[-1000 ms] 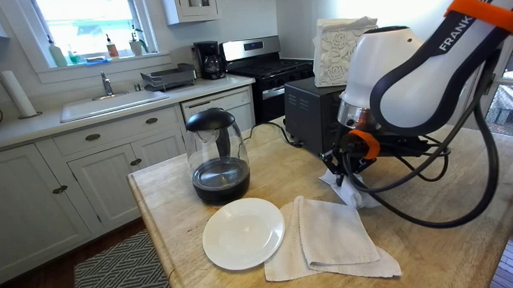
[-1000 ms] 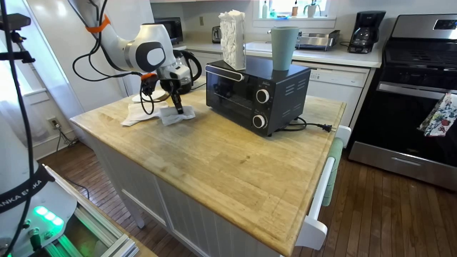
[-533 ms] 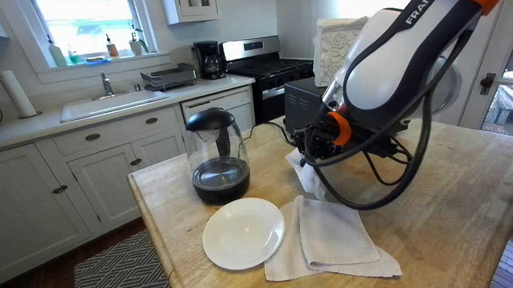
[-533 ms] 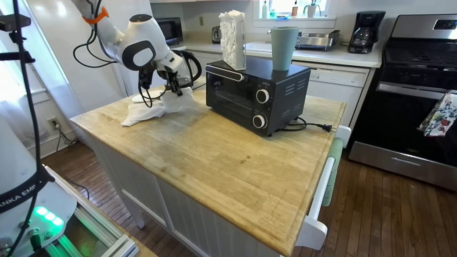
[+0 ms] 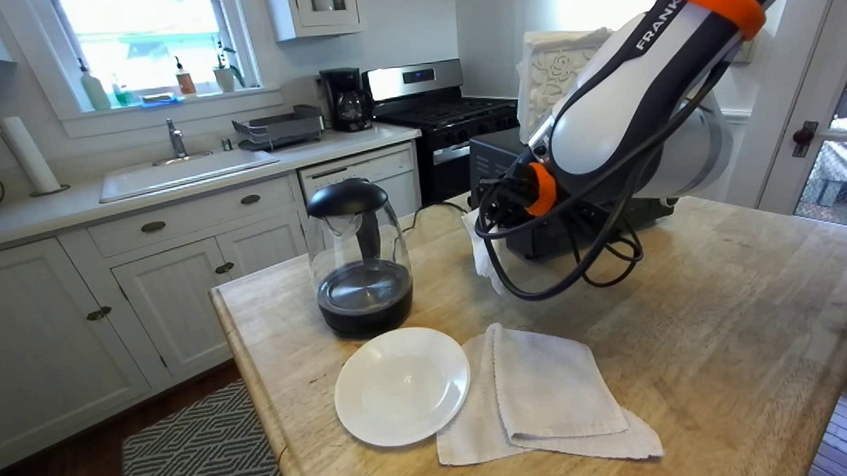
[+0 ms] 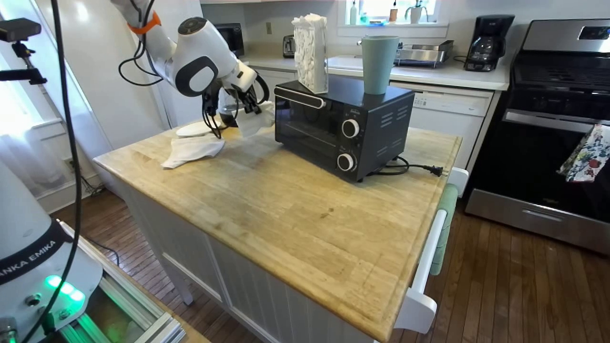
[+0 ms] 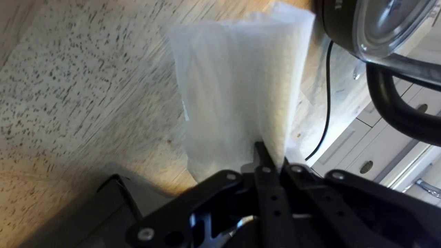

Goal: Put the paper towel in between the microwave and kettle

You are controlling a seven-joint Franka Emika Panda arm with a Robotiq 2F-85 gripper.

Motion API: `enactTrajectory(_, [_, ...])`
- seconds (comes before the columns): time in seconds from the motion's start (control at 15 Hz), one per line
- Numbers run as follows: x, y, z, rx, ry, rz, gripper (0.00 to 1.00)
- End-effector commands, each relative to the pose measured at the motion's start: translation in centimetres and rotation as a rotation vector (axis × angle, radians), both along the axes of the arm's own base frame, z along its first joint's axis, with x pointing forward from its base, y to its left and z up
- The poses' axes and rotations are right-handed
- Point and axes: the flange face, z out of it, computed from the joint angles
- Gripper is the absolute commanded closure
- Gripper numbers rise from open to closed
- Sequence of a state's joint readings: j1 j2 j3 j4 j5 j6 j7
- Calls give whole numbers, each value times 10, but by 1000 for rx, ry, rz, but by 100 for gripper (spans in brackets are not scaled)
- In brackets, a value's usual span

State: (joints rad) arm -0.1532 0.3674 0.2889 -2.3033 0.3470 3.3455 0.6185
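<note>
The hand pinched the paper towel, which hung over the surface between the kettle and the microwave.

The paper towel is white, thin and creased; it hangs pinched at one end, between the microwave and the kettle. The microwave, black with a glass door, is closed. The kettle, clear glass with a black lid, stands upright.

White plate; folded cream cloth; green cup near rose-embossed white block; coffee maker beside stove
</note>
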Motion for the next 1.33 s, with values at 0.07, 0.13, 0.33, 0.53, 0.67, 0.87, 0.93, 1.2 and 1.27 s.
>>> enactTrajectory(0.07, [3, -2, -3, 11, 3, -5, 98])
enactTrajectory(0.13, [4, -1, -4, 14, 3, -5, 98])
enactTrajectory(0.33, [4, 0, -3, 16, 2, -2, 98])
enactTrajectory(0.53, [16, 11, -11, 23, -50, -70, 100])
enactTrajectory(0.67, [28, 20, -14, 51, -89, -142, 100])
enactTrajectory(0.87, [42, 36, -20, 69, -134, -202, 100])
enactTrajectory(0.93, [47, 41, -22, 70, -153, -219, 100])
enactTrajectory(1.2, [63, 46, -29, 55, -199, -288, 100])
enactTrajectory(1.27, [66, 46, -31, 52, -205, -302, 100])
